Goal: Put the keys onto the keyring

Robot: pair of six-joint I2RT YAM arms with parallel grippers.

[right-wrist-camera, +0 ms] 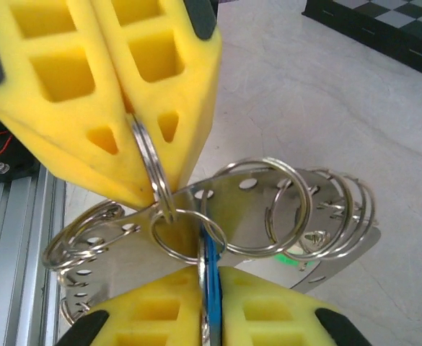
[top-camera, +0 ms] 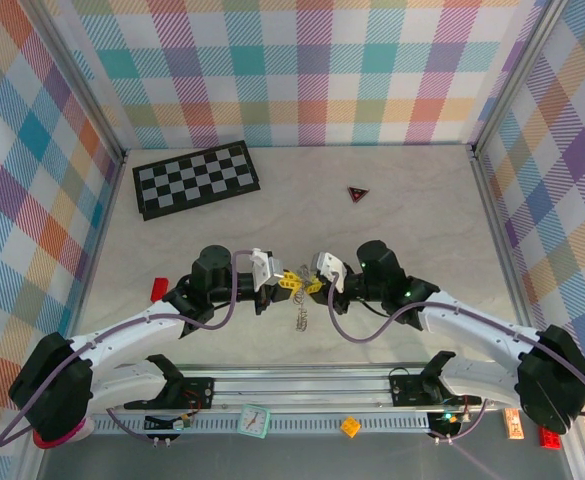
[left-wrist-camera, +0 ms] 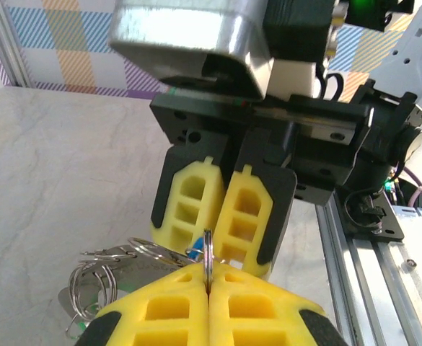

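My two grippers meet tip to tip above the middle of the table. The left gripper (top-camera: 288, 280) (left-wrist-camera: 208, 280) is shut on a split ring (right-wrist-camera: 147, 160) of the keyring (top-camera: 300, 318) (right-wrist-camera: 248, 210). The keyring is a silvery perforated band that carries several rings and hangs below and between the fingers. The right gripper (top-camera: 313, 284) (right-wrist-camera: 209, 280) is shut on the blue key (right-wrist-camera: 211, 268) (left-wrist-camera: 195, 245). The key's small ring (right-wrist-camera: 169, 249) loops around the split ring that the left gripper holds. A green glint (right-wrist-camera: 286, 257) shows under the band.
A black-and-white checkerboard (top-camera: 196, 179) lies at the back left. A dark triangle with a red mark (top-camera: 358, 194) sits at the back right. A red block (top-camera: 158, 289) is beside the left arm. The metal rail (top-camera: 302, 395) runs along the near edge, and plaid walls close in three sides.
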